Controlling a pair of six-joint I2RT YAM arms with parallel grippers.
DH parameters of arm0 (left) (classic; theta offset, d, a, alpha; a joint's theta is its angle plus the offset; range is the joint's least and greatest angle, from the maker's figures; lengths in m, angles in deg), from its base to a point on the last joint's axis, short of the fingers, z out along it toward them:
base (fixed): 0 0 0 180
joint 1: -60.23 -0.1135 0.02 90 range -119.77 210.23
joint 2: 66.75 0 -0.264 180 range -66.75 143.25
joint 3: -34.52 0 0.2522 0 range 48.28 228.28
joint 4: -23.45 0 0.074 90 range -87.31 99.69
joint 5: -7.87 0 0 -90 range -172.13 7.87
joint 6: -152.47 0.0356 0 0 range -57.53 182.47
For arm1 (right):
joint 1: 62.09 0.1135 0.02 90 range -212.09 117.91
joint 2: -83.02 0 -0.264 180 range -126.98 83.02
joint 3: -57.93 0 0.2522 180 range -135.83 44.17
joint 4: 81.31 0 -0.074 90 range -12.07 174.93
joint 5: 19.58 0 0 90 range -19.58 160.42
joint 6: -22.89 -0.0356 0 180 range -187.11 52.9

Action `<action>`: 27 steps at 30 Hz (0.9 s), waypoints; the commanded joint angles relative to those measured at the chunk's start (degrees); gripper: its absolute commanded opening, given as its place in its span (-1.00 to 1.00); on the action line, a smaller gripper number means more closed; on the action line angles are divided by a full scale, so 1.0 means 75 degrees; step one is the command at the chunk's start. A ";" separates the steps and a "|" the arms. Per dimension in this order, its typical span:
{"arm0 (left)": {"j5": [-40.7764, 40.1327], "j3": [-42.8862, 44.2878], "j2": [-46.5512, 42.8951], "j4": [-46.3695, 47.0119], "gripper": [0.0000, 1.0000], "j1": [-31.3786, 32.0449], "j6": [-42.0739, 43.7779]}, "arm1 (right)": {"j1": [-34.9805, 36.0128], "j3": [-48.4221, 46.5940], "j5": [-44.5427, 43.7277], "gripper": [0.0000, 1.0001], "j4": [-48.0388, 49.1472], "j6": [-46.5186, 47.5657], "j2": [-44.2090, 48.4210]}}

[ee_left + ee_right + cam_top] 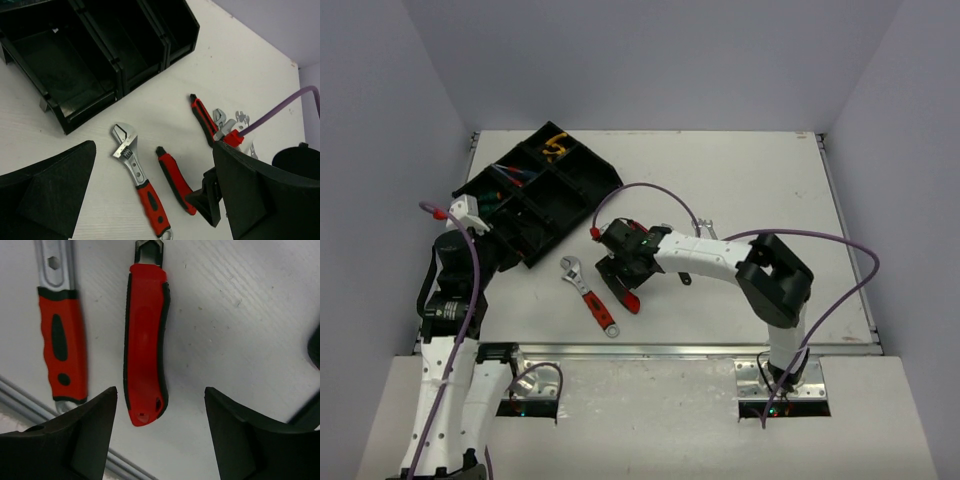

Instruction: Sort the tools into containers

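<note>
My right hand [160,395] hangs spread over one red utility knife [146,340]. The single red-handled wrench [61,335] lies just beside it, apart, near the front edge of the table [770,180]. A second knife [202,119] lies beyond. My left hand [154,150] is spread too, near the black tray [610,183].
</note>
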 commanded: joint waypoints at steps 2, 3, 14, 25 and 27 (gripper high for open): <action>0.0397 -0.0081 -0.0195 0.0570 1.00 -0.0002 0.0330 | -0.0012 -0.0753 -0.0225 0.28 -0.0382 0.0319 -0.0784; 0.0456 -0.0107 -0.0161 0.0587 1.00 -0.0002 0.0334 | 0.0001 -0.0858 -0.0212 0.17 -0.0420 0.0327 -0.0919; 0.0587 -0.0207 0.0193 0.0699 1.00 -0.0002 0.0326 | 0.0051 -0.0796 -0.0243 -0.45 -0.0401 0.0406 -0.1069; 0.1631 -0.0422 0.0692 0.1231 1.00 -0.0002 0.0041 | 0.0051 -0.0132 -0.0245 -1.00 0.0127 0.0390 -0.0028; 0.1953 -0.0823 0.0763 0.1661 1.00 -0.0002 -0.0346 | 0.0051 0.0176 -0.0297 -1.00 0.0321 0.0314 0.0464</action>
